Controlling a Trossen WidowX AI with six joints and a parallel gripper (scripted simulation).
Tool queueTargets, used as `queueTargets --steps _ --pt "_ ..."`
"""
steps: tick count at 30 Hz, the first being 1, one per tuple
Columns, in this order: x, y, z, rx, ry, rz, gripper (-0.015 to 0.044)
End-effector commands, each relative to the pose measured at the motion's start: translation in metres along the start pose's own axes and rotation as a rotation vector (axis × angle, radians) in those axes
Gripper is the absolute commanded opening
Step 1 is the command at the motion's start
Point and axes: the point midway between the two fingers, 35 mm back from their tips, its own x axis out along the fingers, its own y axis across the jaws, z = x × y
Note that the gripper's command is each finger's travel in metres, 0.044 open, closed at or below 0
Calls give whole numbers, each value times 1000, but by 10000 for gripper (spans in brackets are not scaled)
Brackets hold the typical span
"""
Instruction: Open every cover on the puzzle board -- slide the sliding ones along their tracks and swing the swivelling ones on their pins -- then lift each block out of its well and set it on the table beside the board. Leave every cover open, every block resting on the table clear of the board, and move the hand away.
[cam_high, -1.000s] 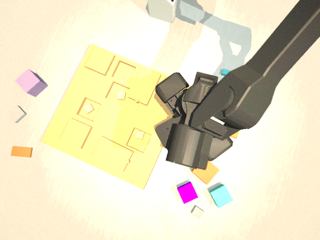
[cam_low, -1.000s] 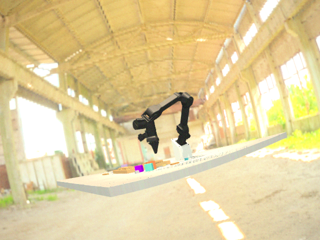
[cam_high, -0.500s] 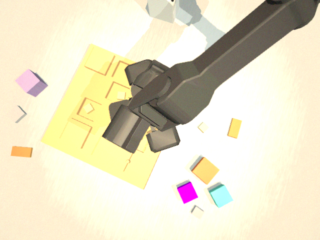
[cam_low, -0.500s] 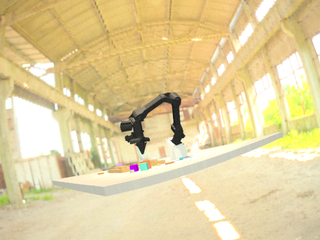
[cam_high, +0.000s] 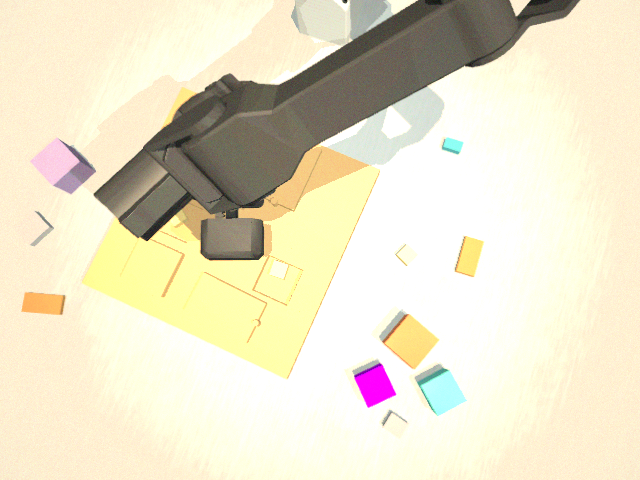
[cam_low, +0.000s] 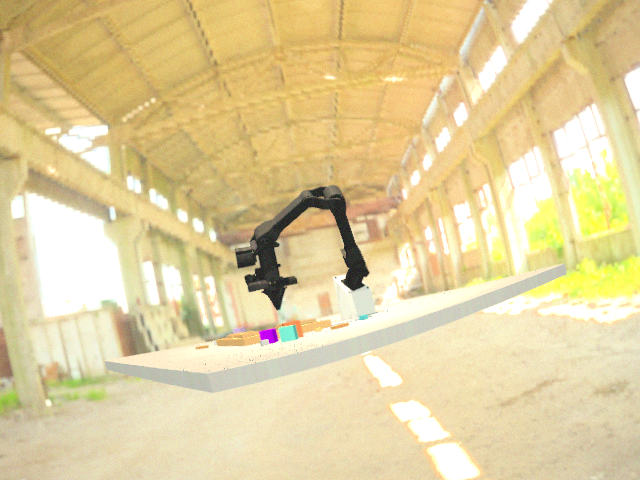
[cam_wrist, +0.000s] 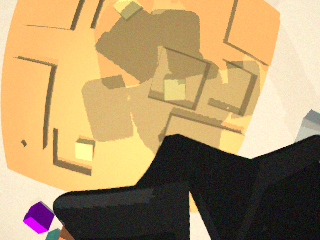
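The yellow puzzle board (cam_high: 320, 227) (cam_wrist: 25, 110) lies under the arm. My gripper (cam_low: 279, 308) (cam_wrist: 172, 142) is shut and empty, above the board; its fingertips are hidden in the top view. A panel with a round pin (cam_high: 256, 322) is near the front edge; another pinned panel (cam_high: 302, 183) is partly under the arm. A small pale square piece (cam_high: 279, 269) sits inside a square outline. The wrist view shows pale pieces (cam_wrist: 174, 90) (cam_wrist: 84, 150) inside outlines and another (cam_wrist: 128, 9) at the top. I cannot tell blocks from knobs, nor every cover's state.
Right of the board are a magenta block (cam_high: 374, 385) (cam_low: 268, 335), a teal block (cam_high: 442, 391), an orange block (cam_high: 410, 341), a cream piece (cam_high: 405, 254) and a flat yellow-orange piece (cam_high: 470, 256). A lilac cube (cam_high: 56, 162) and a flat orange piece (cam_high: 43, 303) are left.
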Motion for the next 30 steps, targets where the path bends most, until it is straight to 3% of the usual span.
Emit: queueTargets --steps 1,10,21,30 --pt "3 -18 18 105 12 -2 0" --pt "7 -20 20 117 14 -1 0" --pt "52 -18 19 117 16 0 0" --pt "56 -18 19 117 16 0 0"
